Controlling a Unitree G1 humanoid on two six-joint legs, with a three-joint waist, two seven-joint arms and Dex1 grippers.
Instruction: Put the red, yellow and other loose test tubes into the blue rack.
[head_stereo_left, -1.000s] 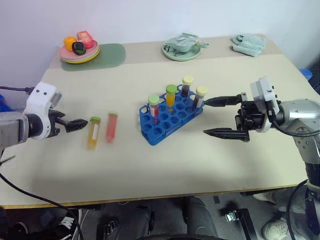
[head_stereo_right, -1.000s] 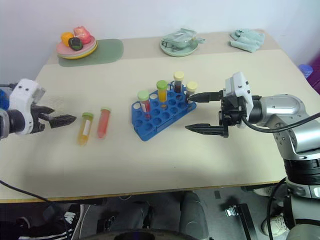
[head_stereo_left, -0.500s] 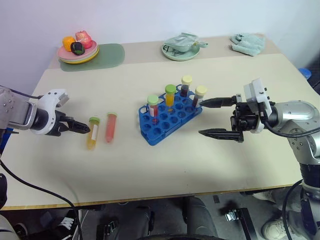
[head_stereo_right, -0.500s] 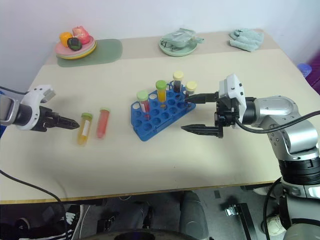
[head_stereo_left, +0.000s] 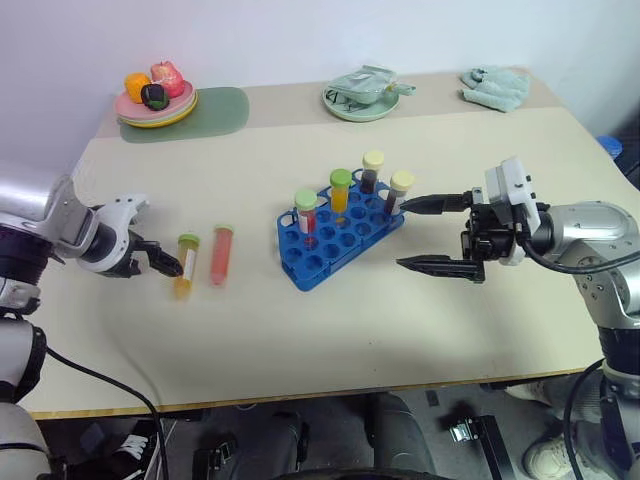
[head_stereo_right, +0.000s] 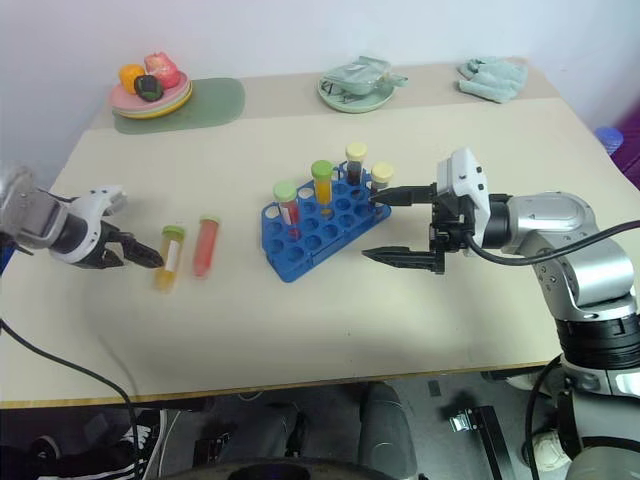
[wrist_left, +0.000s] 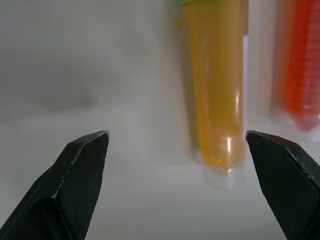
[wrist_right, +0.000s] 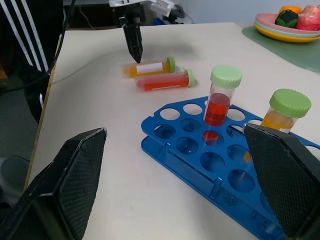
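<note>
On the cream table (head_stereo_left: 330, 300), centre of the frame, the blue rack (head_stereo_left: 340, 235) stands at a slant, carrying four capped tubes: red and orange ones with green caps, two dark ones with cream caps. Left of centre lie two loose tubes side by side, just apart: the yellow-orange tube (head_stereo_left: 186, 267), green-capped with a white label strip, no legible writing, and the red tube (head_stereo_left: 220, 254).

Left end effector (head_stereo_left: 168, 265): fingers apart, tips just beside the yellow-orange tube, not gripping it. Left wrist view shows that tube's rounded end lying between the two finger pads (wrist_left: 82, 165), with the red tube next to it.

Right end effector (head_stereo_left: 418, 234): fingers wide apart, empty, hovering right of the rack. Right wrist view shows both loose tubes' green caps pointing toward the back of the table.

Upper frame: plate of toy fruit (head_stereo_left: 157, 95) on a green mat (head_stereo_left: 215, 112), pale green dish (head_stereo_left: 362, 97), folded cloth (head_stereo_left: 495, 86).
</note>
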